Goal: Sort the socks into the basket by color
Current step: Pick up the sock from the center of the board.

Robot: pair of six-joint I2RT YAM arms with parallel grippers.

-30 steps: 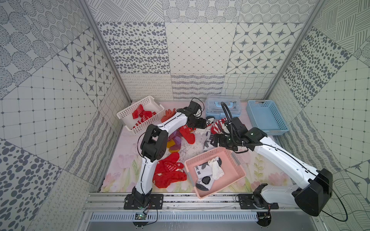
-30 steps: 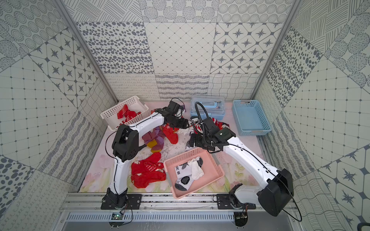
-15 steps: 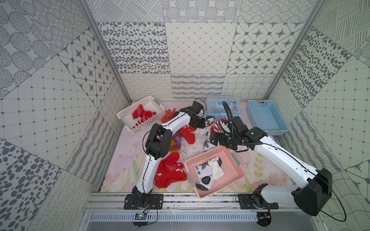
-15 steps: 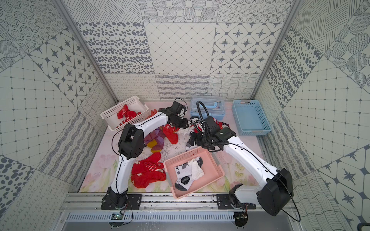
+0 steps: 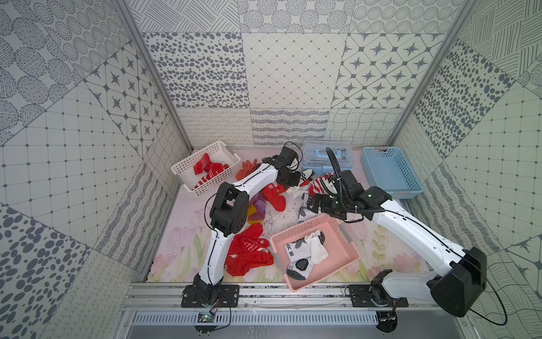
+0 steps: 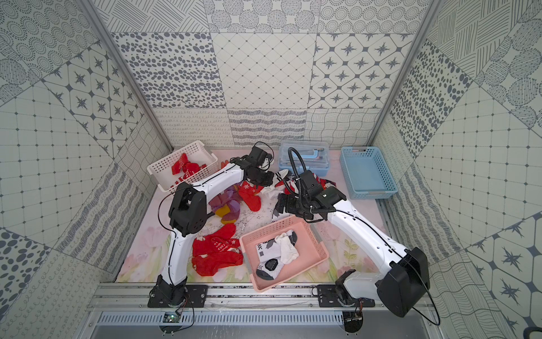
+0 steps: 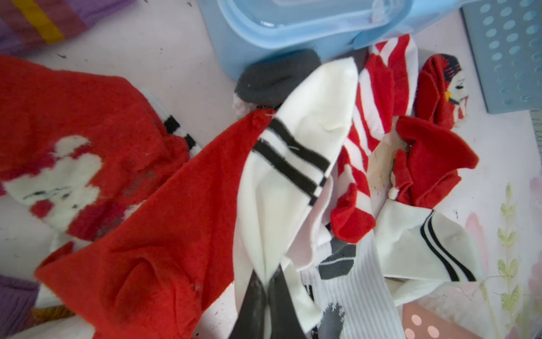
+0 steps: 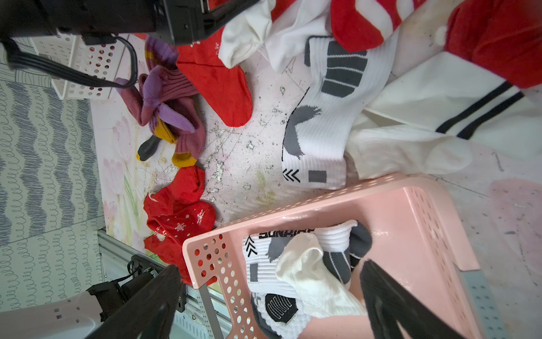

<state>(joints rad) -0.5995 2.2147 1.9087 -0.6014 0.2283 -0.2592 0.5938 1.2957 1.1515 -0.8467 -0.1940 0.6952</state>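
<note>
My left gripper [image 7: 268,281] is shut on a white sock with black stripes [image 7: 293,152] at the back of the mixed pile; in a top view this gripper [image 5: 293,181] is beside the sock's cuff [image 5: 306,174]. Red socks [image 7: 164,234], a red-white striped sock [image 7: 378,88] and a white sock with grey marks [image 8: 322,123] lie around it. My right gripper [image 8: 269,293] stands open above the far edge of the pink basket [image 8: 410,223], which holds white socks [image 8: 299,264]. Purple socks [image 5: 258,210] and a red heap [image 5: 249,252] lie by the left arm.
A white basket [image 5: 181,180] with red socks stands at the back left. An empty blue basket [image 5: 410,170] is at the back right, with a clear lidded box [image 5: 327,157] beside it. An orange-red glove [image 5: 247,168] lies by the white basket.
The left gripper has closed on the white black-striped sock after shifting slightly right. The right arm has barely moved and stays open.
</note>
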